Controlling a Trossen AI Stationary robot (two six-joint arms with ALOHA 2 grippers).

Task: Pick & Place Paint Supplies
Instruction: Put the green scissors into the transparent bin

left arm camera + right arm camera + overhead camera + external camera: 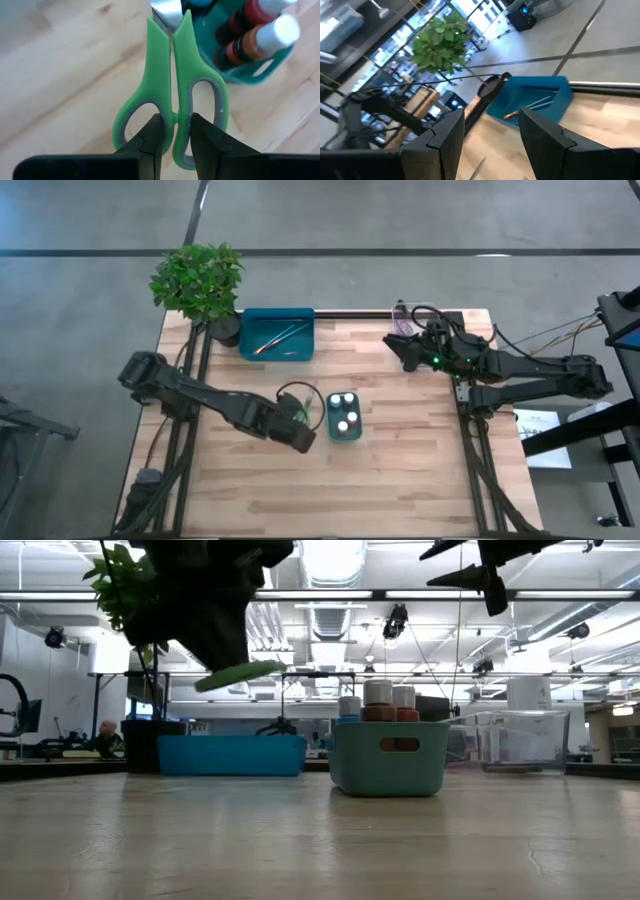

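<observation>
Green-handled scissors hang above the wooden table, with my left gripper shut on them; in the low view their handle shows below the dark gripper, clear of the table. Just to the right stands a small teal bin holding white-capped paint pots. Thin brushes lie in the blue tray at the far edge. My right gripper hovers open and high at the far right, with nothing between its fingers. My left gripper pinches the scissors where the two handle loops meet, on their inner bars, with one finger in each loop. The fingers slant down from the table's left. The scissors reach on past them, blades toward the teal bin, lifted clear of the table.
A potted plant stands at the far left corner beside the blue tray. A clear plastic tray sits at the far right under my right arm. Bare wood stretches across the near half of the table.
</observation>
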